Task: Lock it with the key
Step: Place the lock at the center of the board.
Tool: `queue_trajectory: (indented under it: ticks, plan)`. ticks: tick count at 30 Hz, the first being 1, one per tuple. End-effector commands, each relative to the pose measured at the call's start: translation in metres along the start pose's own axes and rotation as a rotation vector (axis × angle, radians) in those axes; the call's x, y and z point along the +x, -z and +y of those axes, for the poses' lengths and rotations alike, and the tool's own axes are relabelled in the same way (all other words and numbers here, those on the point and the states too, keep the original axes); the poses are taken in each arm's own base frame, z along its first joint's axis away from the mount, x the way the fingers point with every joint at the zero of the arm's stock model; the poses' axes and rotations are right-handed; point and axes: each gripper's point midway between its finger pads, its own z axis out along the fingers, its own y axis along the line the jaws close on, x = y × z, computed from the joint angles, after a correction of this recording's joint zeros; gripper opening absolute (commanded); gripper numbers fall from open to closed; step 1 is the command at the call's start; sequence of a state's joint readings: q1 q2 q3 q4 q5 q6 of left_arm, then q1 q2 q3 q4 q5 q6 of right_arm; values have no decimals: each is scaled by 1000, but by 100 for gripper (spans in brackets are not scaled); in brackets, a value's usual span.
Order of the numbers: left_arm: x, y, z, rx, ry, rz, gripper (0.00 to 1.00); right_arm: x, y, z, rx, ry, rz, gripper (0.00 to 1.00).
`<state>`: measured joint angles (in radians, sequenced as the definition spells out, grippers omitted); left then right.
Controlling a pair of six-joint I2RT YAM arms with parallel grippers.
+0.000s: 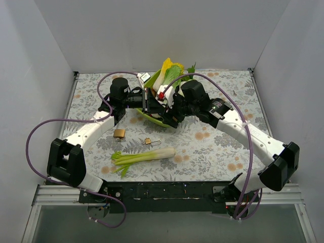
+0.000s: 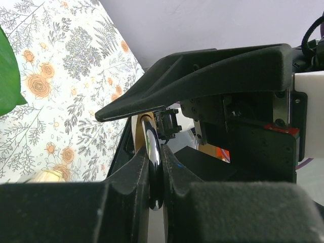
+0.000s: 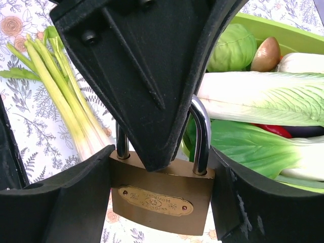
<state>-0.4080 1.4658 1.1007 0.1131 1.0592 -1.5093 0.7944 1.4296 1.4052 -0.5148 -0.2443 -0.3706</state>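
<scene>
The left arm (image 1: 96,126) starts at the lower left of the top view and bends up toward the middle. The right arm (image 1: 243,126) starts at the lower right and bends up to meet it. The left gripper (image 1: 150,103) points to the right. The right gripper (image 1: 169,112) points to the left. They sit tip to tip in the upper middle. The left gripper's fingers (image 2: 134,177) are pressed tight on a thin metal piece (image 2: 154,152). The right gripper's fingers (image 3: 71,202) squeeze a brass padlock (image 3: 161,200) from both sides.
</scene>
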Motion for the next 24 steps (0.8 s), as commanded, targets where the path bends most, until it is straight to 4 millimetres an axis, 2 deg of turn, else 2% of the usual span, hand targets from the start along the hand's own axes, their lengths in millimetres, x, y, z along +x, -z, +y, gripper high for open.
queue_trajectory:
  ticks: [1,2,4,5,6,9,10,11,13,14,16,17,18,19,20,21,22,23,24]
  plan:
    - [-5,9,-41,84,-107,-6,6,-1,11,-6,50,24,-10,41]
    - [-5,9,-41,82,-111,-7,20,0,13,-9,58,15,-10,27]
    - [-6,9,-40,77,-110,-9,29,1,16,-11,61,-4,-11,16]
    - [-7,11,-38,71,-111,-14,36,3,19,-17,72,-20,-7,7]
    - [-8,12,-38,67,-110,-18,48,5,20,-18,64,-37,-5,4]
    - [-17,19,-31,43,-108,-48,64,16,29,-30,69,-107,8,1]
    - [-23,25,-28,32,-111,-67,67,19,32,-35,74,-130,11,1]
    - [-26,27,-27,25,-115,-77,75,27,38,-49,103,-171,20,1]
    - [-37,36,-24,3,-145,-102,90,38,48,-65,119,-230,31,1]
    - [-39,38,-23,-5,-155,-108,92,52,59,-87,170,-280,40,1]
    - [-49,46,-21,-35,-189,-134,98,68,68,-113,211,-340,58,1]
    - [-52,49,-19,-48,-202,-142,98,84,82,-139,274,-389,67,1]
    - [-53,51,-17,-60,-206,-144,98,99,82,-157,302,-424,91,1]
    - [-55,56,-12,-81,-238,-147,98,101,89,-176,339,-435,84,1]
    - [-62,58,-17,-86,-288,-153,98,114,106,-202,404,-475,86,1]
    - [-63,61,-12,-117,-289,-149,98,134,101,-219,410,-521,116,1]
    - [-73,66,-7,-158,-325,-175,98,129,110,-241,452,-516,101,1]
    - [-79,70,-6,-175,-366,-185,98,144,121,-259,492,-549,114,1]
    - [-81,74,-2,-185,-363,-188,98,163,107,-269,484,-580,150,1]
